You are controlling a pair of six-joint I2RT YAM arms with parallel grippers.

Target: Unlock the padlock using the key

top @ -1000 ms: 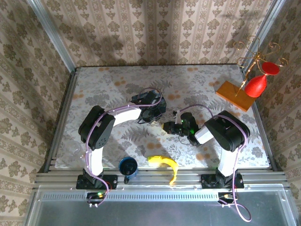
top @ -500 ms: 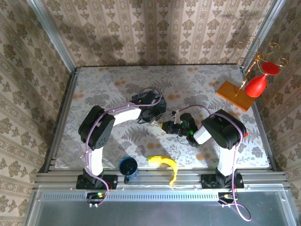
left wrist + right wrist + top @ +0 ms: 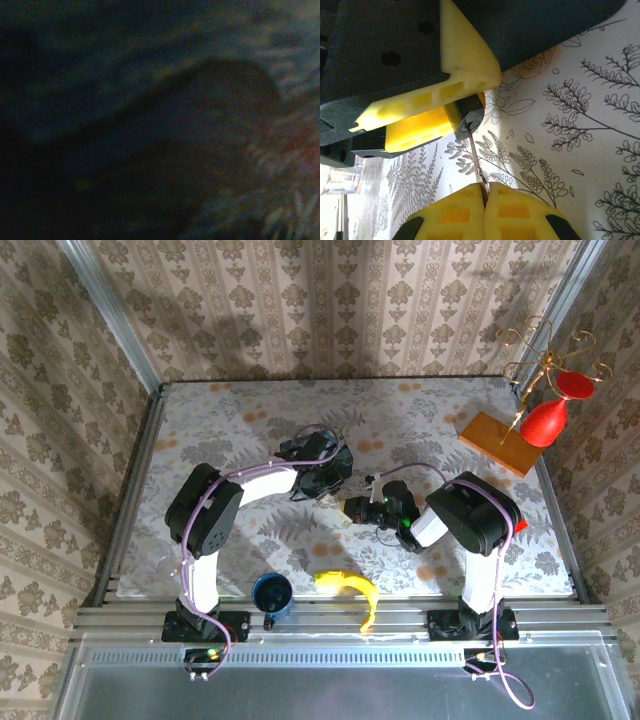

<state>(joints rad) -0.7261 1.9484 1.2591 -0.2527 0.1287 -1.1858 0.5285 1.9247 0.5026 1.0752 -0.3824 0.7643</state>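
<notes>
Pinching key (image 3: 475,154), right jaws, tip in padlock (image 3: 470,118) between left jaws

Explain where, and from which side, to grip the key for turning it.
Grip the key by its head, from the end opposite the padlock, along its thin blade, which points into the keyhole; the right gripper pinches it there.

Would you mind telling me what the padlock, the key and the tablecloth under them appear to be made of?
The padlock looks like metal: dull dark grey, with a round keyway face. The key looks like thin bare metal: a silvery shaft with a glint. The tablecloth is likely printed fabric or vinyl, matte white with black botanical line drawings; which one cannot be told.
</notes>
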